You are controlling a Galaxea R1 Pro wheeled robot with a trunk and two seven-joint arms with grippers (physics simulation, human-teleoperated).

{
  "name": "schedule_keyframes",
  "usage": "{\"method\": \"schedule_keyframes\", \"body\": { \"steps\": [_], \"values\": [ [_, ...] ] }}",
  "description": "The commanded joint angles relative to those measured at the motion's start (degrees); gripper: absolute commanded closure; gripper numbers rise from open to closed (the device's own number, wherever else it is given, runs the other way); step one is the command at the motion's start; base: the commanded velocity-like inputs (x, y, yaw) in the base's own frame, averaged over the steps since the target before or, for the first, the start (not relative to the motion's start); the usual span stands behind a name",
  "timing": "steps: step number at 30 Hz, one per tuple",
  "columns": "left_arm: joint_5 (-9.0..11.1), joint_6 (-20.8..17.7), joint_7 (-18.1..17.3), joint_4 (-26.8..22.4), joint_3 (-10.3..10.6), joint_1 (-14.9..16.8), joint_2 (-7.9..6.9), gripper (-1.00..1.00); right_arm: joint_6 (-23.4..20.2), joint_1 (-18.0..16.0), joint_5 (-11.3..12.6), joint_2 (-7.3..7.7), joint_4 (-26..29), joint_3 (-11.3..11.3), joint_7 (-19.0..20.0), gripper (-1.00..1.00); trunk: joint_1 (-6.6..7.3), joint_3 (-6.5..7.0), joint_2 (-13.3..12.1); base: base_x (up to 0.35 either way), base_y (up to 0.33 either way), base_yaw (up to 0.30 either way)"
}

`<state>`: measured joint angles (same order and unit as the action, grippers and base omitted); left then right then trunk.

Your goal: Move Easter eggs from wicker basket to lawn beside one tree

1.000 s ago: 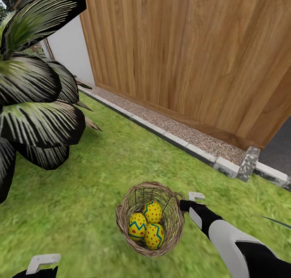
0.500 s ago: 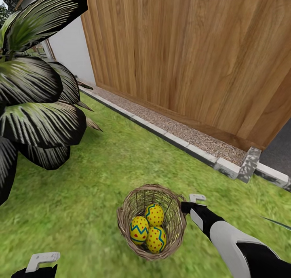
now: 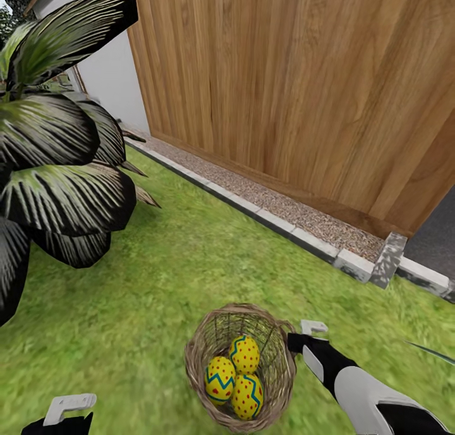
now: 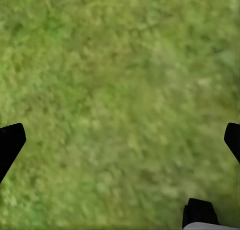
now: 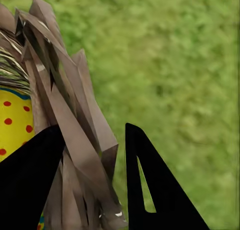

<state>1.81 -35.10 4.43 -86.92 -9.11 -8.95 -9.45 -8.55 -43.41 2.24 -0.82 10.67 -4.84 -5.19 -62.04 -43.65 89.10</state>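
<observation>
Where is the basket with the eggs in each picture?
Head view: the basket sits low in the middle, held up over the grass by the right gripper.
Left wrist view: the basket is not in it, just grass.
Right wrist view: its woven wall is up close between the fingers, an egg behind it.
Shared landmark: the grass.

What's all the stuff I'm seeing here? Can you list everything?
Easter eggs: three, yellow with red dots, all with blue zigzags, inside the basket.
Wicker basket: one, brown, held up over the grass near the bottom of the head view.
Lawn: green, mottled, underfoot.
Wooden wall: brown vertical planks, behind.
Gravel strip: one, greyish, stone-edged, at the wall's foot.
Leafy plant: one, dark with pale streaks, on the left.
Left gripper: white tip, bottom left, over bare grass.
Right gripper: black and white, straddling the basket's wall, holding it up.
</observation>
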Motion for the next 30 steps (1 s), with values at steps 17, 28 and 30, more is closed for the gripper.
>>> {"method": "schedule_keyframes", "body": {
  "steps": [17,28,30],
  "values": [
    [0.04,-0.23,0.23,-0.09,0.06,-0.01,-0.04,-1.0,-0.06,-0.01,0.49,-0.06,0.23,-0.7,0.09,1.0,3.74,3.02,-6.81,0.0,0.0,0.0],
    [-0.05,-0.21,0.23,-0.05,0.06,-0.01,-0.04,-1.0,-0.09,-0.01,0.49,-0.1,0.23,-0.79,0.01,1.0,6.16,5.0,-11.22,0.0,0.0,0.107],
    [-0.05,-0.19,0.23,-0.03,0.06,-0.01,-0.04,-1.0,-0.07,-0.01,0.49,-0.13,0.23,-0.79,0.01,1.0,6.6,5.36,-12.02,0.0,0.0,0.002]
  ]
}}
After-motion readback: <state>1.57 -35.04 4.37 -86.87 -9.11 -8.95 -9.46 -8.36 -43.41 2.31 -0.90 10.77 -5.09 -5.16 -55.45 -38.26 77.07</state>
